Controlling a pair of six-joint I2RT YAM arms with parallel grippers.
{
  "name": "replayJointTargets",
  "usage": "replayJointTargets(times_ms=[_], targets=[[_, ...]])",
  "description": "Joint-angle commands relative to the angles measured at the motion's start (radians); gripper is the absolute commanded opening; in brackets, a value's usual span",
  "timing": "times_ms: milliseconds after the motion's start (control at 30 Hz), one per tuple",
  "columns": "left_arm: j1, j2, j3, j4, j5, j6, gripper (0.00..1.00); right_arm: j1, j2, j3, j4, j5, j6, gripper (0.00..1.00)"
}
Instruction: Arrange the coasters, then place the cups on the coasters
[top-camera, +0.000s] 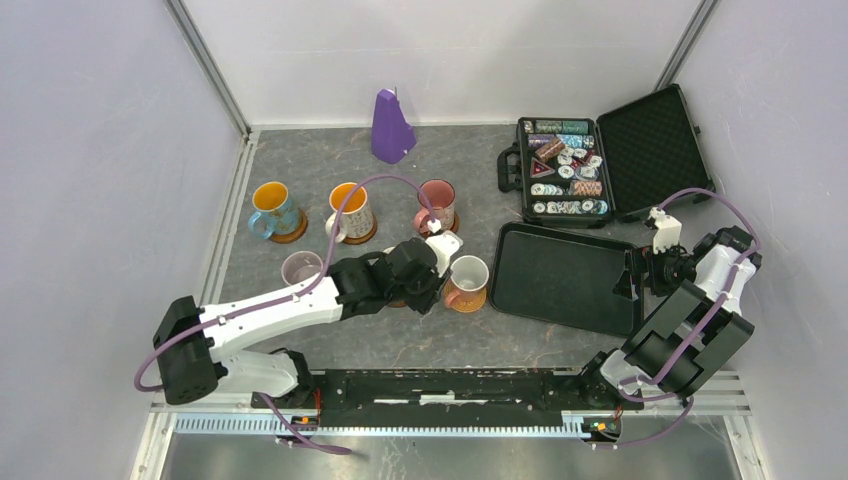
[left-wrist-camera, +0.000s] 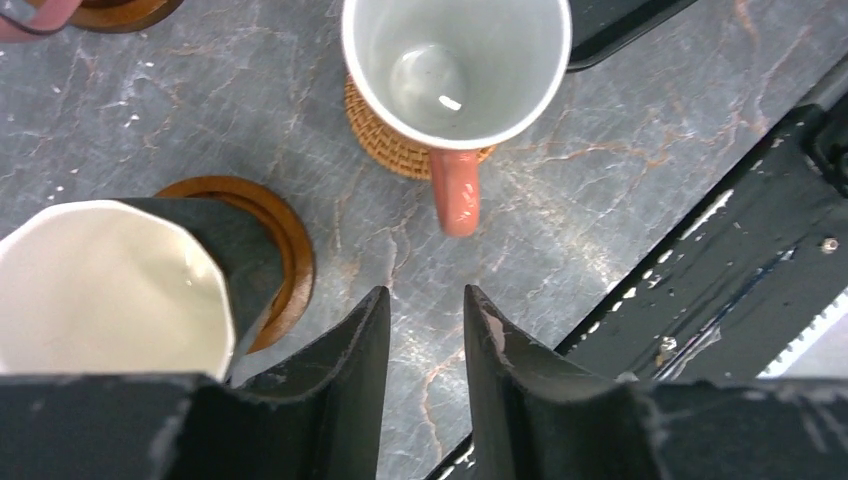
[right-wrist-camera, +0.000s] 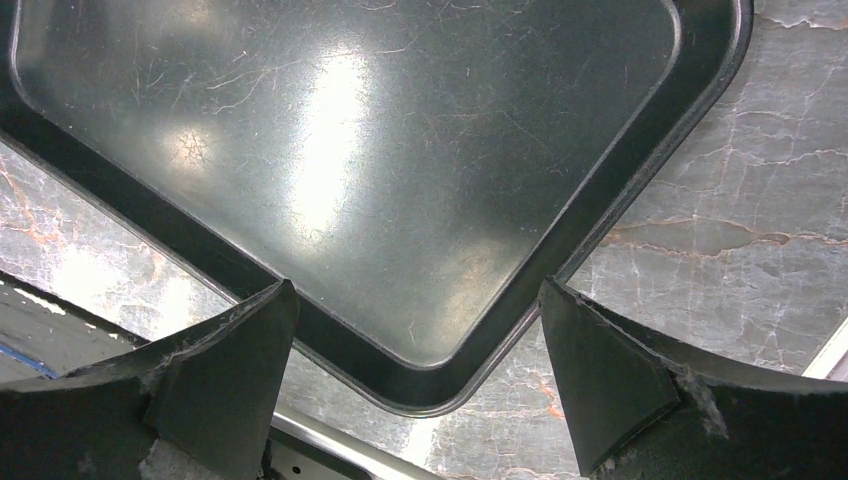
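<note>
Left gripper (left-wrist-camera: 425, 300) hangs over bare table (left-wrist-camera: 620, 130) mid-scene, fingers a narrow gap apart with nothing between them. Just beside it I see the dark mug (left-wrist-camera: 110, 290) on a brown coaster (left-wrist-camera: 292, 250). The white mug (left-wrist-camera: 455, 60) sits on the woven coaster (left-wrist-camera: 385, 150). The far row holds the blue mug (top-camera: 272, 205), orange-lined mug (top-camera: 350, 208) and pink mug (top-camera: 437, 203). The lilac mug (top-camera: 301, 268) is nearer, on the left. Right gripper (right-wrist-camera: 420, 300) is spread wide and empty over a corner of the black tray (right-wrist-camera: 400, 150).

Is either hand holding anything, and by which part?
Nothing is held. The left hand is empty beside the dark cup; the right hand is open above the tray.
</note>
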Motion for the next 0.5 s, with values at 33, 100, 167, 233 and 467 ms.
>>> replayJointTargets(times_ms=[33,100,167,233,467], targets=[[0.019,0.036,0.066,-0.048,0.004,0.091,0.32,-0.003,-0.002,0.024,-0.011,-0.035,-0.005,0.98],[0.019,0.056,0.067,-0.041,-0.003,0.097,0.28,-0.002,-0.003,0.024,-0.011,-0.036,-0.004,0.98],[0.018,0.078,0.072,-0.037,-0.014,0.103,0.25,-0.004,-0.004,0.023,-0.013,-0.036,-0.002,0.98],[0.019,0.099,0.082,-0.026,-0.019,0.107,0.24,-0.004,-0.008,0.023,-0.013,-0.034,-0.002,0.98],[0.019,0.172,0.106,0.005,-0.025,0.099,0.24,-0.002,-0.01,0.027,-0.014,-0.03,-0.005,0.98]])
